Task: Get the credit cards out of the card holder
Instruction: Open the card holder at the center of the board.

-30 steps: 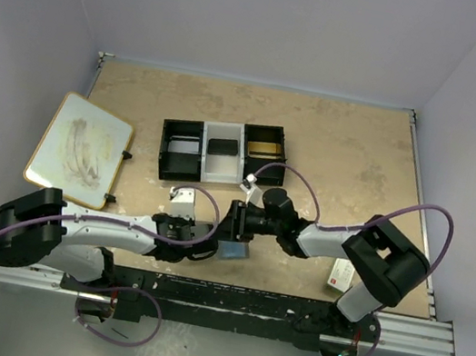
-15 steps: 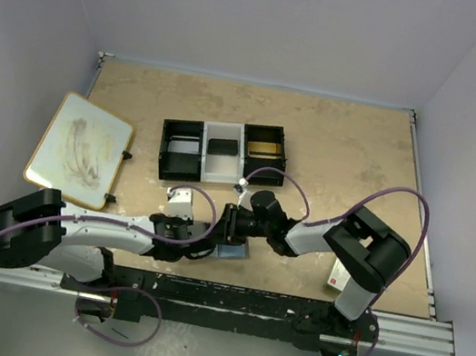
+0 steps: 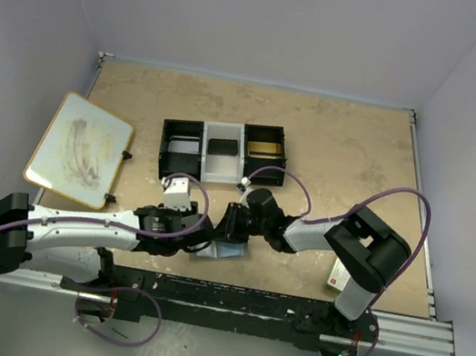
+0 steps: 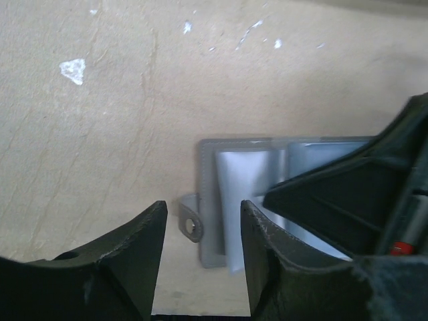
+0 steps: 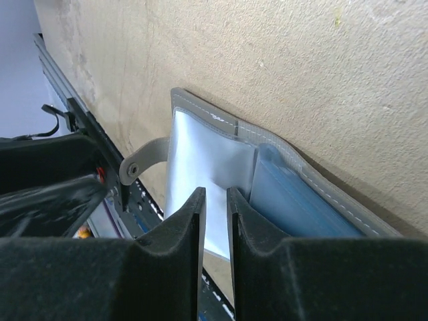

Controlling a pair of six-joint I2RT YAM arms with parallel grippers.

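On the table (image 3: 343, 160), at far left, saw a smudged whiteboard (image 3: 77, 148) lying flat, well apart from the rest. Traced the left arm along the near edge to the left gripper (image 4: 200, 221): found the jaws apart and clamped on nothing, the tips just short of the tab (image 4: 192, 224) on the holder (image 4: 207, 194). Noted a three-part tray (image 3: 163, 151) farther back, with something pale in the left bay, something black in the white middle bay and something yellowish in the right one. Found the holder lying open and flat near the table's near edge, between the two grippers, pale inner face up. Made out a pale card (image 5: 200, 154) reaching partly past the holder's edge, and a blue-grey pocket (image 5: 301, 207) beside it. Saw the right gripper (image 5: 215, 194) reaching in from the right, tips down over that card, fingers close together with only a slim gap. Could not tell whether clamped on the card or merely touching it. Spotted, farther right, a white-and-red box (image 3: 340, 274) beside the right arm, well apart from the holder.
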